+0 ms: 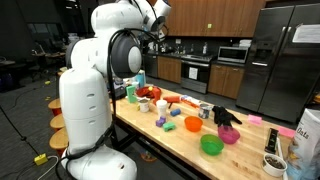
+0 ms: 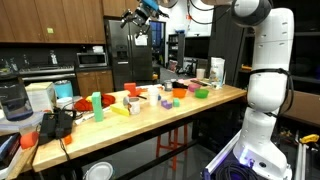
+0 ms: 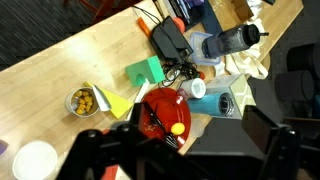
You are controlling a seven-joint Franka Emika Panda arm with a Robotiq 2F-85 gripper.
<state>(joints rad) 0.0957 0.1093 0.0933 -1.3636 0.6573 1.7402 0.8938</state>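
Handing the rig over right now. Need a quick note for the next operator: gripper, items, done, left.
Gripper: open, empty, high above the table, touching nothing.
Things: the wrist view looks down on the red bowl with a yellow piece in it; the green block and yellow wedge lie next to it on the wood.
Done: nothing gripped.
Left: coming down and any grasp.
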